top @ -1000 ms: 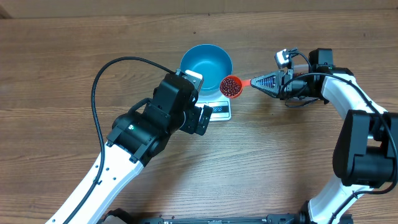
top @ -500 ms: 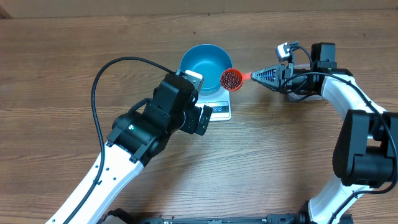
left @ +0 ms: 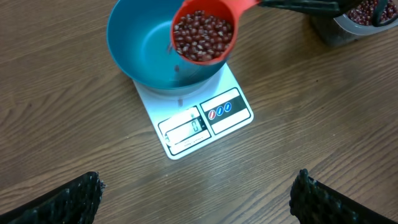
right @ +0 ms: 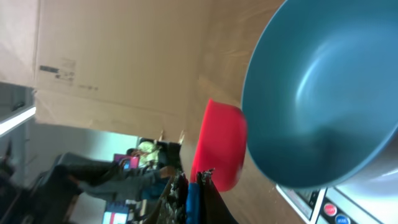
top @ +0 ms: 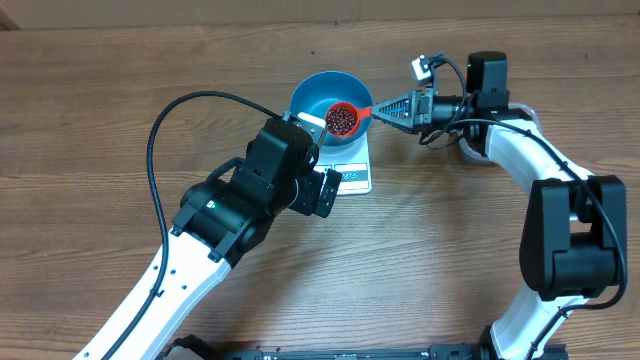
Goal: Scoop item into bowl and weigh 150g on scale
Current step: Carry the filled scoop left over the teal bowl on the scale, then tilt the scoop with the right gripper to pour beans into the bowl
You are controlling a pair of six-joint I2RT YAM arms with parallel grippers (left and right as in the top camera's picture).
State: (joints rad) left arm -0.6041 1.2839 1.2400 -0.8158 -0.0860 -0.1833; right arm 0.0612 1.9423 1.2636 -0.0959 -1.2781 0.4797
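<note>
- The scoop [top: 343,118] hangs over the bowl [top: 318,92], covering its near-right part; the far-left part lies open from above.
- The right gripper [top: 380,108], clamped on the scoop's handle, and its arm bar the right side.
- The left arm [top: 250,195] crowds the scale [left: 231,88] from the near left.
- Bare table [top: 90,110] stretches far left and near right.

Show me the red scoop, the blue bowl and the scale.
red scoop [left: 211,5], left wrist view, cup's far wall
blue bowl [left: 140,43], left wrist view, inner left wall
scale [left: 219,112], left wrist view, button panel
</note>
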